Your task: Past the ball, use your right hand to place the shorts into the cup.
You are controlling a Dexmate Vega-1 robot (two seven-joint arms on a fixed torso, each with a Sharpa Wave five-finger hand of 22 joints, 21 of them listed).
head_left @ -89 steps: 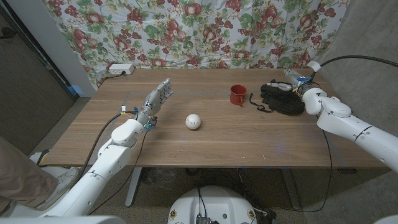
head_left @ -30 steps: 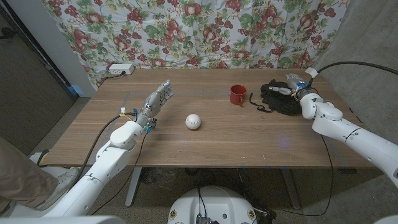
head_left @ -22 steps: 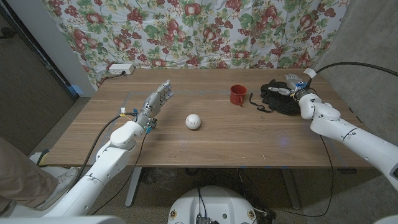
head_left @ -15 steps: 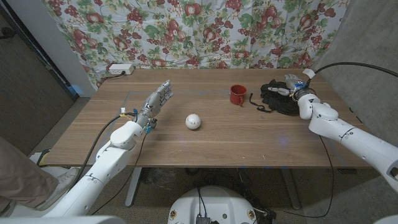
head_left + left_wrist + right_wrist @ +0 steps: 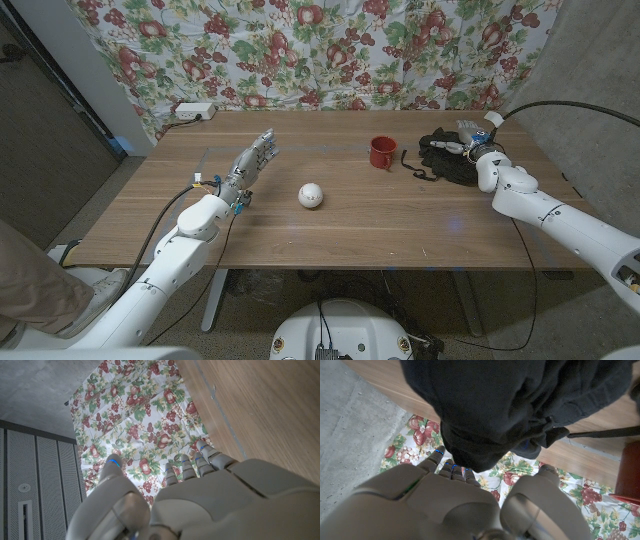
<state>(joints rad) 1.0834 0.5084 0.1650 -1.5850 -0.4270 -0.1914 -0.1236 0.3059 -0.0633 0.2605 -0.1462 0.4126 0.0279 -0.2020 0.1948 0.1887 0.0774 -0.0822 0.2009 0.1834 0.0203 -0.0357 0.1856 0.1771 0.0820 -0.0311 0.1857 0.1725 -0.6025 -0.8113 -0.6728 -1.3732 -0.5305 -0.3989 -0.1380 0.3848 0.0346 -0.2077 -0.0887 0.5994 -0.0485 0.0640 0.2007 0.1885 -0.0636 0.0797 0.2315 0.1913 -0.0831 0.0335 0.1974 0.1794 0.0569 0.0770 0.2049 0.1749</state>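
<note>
The black shorts point(image 5: 447, 160) lie crumpled at the table's far right, a drawstring trailing toward the red cup point(image 5: 382, 152), which stands upright just left of them. My right hand point(image 5: 463, 134) is at the shorts' far edge, fingers apart. In the right wrist view the fingers point(image 5: 447, 467) reach up to the dark shorts point(image 5: 520, 405) with nothing held, and the cup point(image 5: 631, 477) shows at the picture's edge. The white ball point(image 5: 311, 195) sits mid-table, nearer than the cup. My left hand point(image 5: 252, 160) is left of the ball, its fingers point(image 5: 197, 462) extended and empty.
A white box point(image 5: 192, 110) with a cable sits at the table's far left corner. A floral cloth point(image 5: 320, 50) hangs behind the table. A person's leg point(image 5: 30, 290) shows at the lower left, off the table.
My right forearm has swung left, and the hand has edged left along the shorts' far side. The ball, the cup and my left hand have stayed put.
</note>
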